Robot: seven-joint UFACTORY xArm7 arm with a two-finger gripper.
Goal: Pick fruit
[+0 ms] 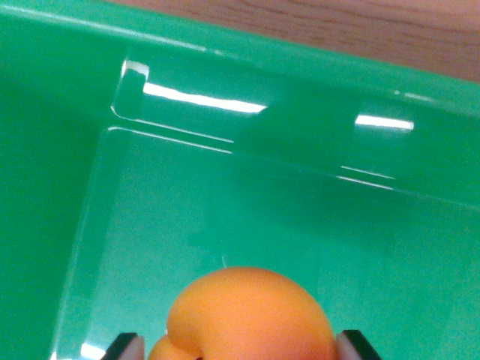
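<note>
One orange fruit between claw fingertips, above green bin

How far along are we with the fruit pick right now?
Done: the orange fruit sits between the jaws, a tip on each side of it, apparently gripped. In hand: it is over the floor of the green bin. Left: whether it is lifted cannot be told; carrying it out of the bin remains.

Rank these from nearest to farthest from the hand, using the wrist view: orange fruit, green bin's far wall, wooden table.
1. Orange fruit, between the fingers of the hand, bottom centre.
2. Green bin's far wall, above the fruit.
3. Wooden table, beyond the bin, along the top edge.
</note>
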